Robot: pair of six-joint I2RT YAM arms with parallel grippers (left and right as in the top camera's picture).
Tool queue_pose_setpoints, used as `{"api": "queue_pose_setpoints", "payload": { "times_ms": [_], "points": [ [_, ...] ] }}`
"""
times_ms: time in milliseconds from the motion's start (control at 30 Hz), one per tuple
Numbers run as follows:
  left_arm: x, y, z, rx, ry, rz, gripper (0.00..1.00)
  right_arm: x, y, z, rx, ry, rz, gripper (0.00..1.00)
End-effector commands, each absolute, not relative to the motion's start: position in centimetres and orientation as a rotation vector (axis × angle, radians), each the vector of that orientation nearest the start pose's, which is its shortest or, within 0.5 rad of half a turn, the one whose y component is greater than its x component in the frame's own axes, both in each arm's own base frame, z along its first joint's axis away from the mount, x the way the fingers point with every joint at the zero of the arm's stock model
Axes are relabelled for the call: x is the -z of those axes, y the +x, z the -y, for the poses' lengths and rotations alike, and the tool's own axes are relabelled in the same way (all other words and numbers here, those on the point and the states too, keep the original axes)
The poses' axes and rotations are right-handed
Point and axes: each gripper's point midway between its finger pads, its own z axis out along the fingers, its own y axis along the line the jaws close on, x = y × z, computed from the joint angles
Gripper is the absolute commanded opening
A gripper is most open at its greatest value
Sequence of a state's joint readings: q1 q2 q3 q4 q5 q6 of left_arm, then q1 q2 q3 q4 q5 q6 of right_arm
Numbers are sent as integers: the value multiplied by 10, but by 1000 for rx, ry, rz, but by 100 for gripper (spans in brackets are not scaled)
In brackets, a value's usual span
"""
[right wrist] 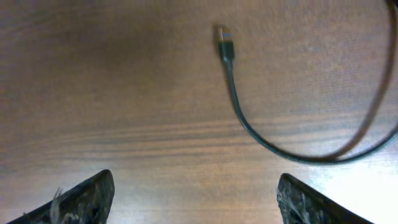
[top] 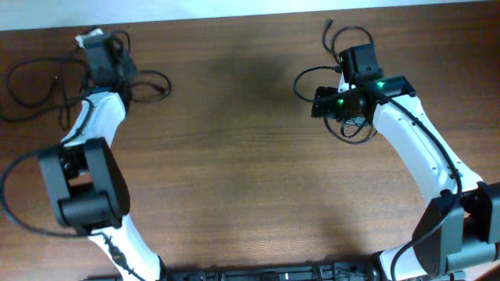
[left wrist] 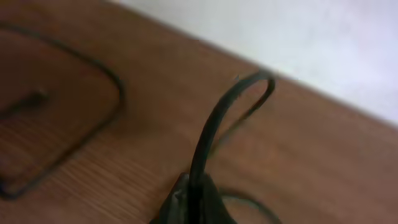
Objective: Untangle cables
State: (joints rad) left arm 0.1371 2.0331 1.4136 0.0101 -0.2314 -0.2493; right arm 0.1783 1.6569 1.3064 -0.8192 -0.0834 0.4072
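Thin black cables lie in two groups on the brown table. One cable (top: 35,90) loops at the far left around my left gripper (top: 101,48). In the left wrist view the gripper (left wrist: 196,200) is shut on a black cable (left wrist: 214,121) that arches up from the jaws, and another cable loop (left wrist: 115,93) with a plug lies on the table to the left. A second cable (top: 308,78) loops around my right gripper (top: 357,56). In the right wrist view the gripper (right wrist: 196,194) is open and empty above the wood, apart from a cable with a metallic plug (right wrist: 225,46).
The table's back edge meets a white wall (left wrist: 323,43) just beyond the left gripper. Thicker black wire (top: 12,195) runs from the left arm's base at the front left. Bare wood (top: 234,140) lies between the two arms.
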Motion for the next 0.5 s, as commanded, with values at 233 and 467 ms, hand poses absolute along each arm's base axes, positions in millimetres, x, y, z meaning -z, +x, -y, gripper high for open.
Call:
{"api": "queue_pose_setpoints", "payload": {
  "times_ms": [233,467],
  "points": [
    [-229,544,-103,-157,-435,-2009,99,-140,406,-100,-378,378,-2627,99],
    [-245,504,24,297,-118,-2182,99,-153,449,-30,-223,175,-2473,99]
  ]
}}
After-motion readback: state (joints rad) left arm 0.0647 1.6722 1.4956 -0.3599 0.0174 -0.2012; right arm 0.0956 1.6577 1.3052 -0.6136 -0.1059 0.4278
